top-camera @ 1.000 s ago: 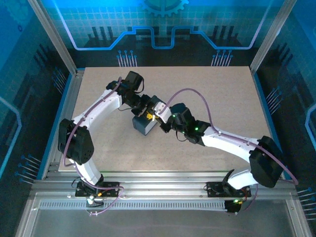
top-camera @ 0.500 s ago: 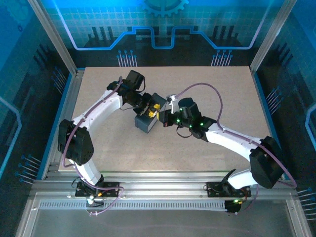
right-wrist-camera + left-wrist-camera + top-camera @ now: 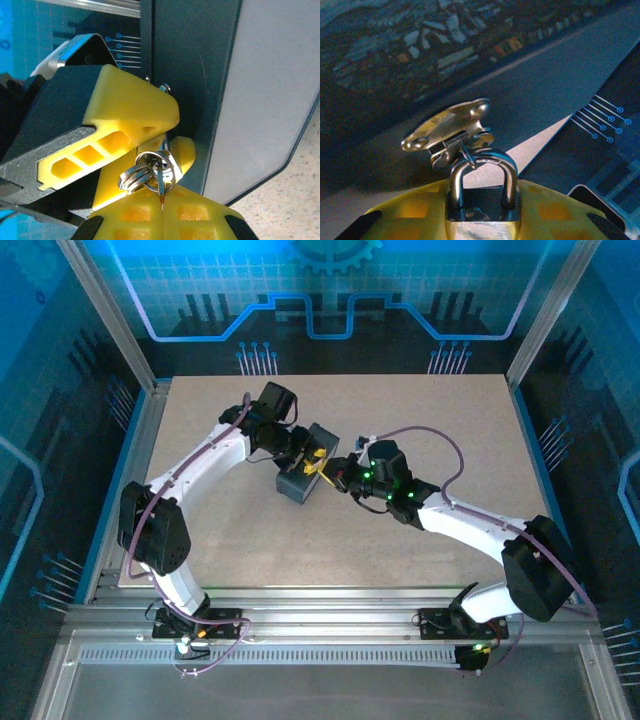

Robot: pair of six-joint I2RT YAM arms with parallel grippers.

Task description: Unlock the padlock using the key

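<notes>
The left gripper (image 3: 482, 212) is clamped on the padlock (image 3: 506, 172): its yellow pads (image 3: 555, 210) press in from both sides of the lock body, and the silvery shackle stands upright out of the cleft between them; the shackle loop is threaded through the brassy hasp (image 3: 445, 131), which tilts up and to the left just above it.

The right gripper (image 3: 162, 214) has its yellow pads pressed together on the key (image 3: 162, 192); its head lies in the seam between them, and its split ring (image 3: 145, 171) sticks out above the pad edge. Just beyond the ring is one yellow finger of the left gripper (image 3: 131, 117), touching or nearly touching it; I cannot tell which. Behind that finger rises the dark wall of the tin (image 3: 190, 75), whose rounded corner ends above the speckled table (image 3: 300, 200).

From above, the two grippers meet tip to tip over the tin (image 3: 297, 487), which sits left of the table's middle; the working gap between them is very tight. Around that knot the board (image 3: 450, 420) lies bare: wide room toward the far edge and the right edge, less toward the left, where the left arm's link curves. The near edge is bounded by the aluminium rail (image 3: 320, 625) carrying both bases.
</notes>
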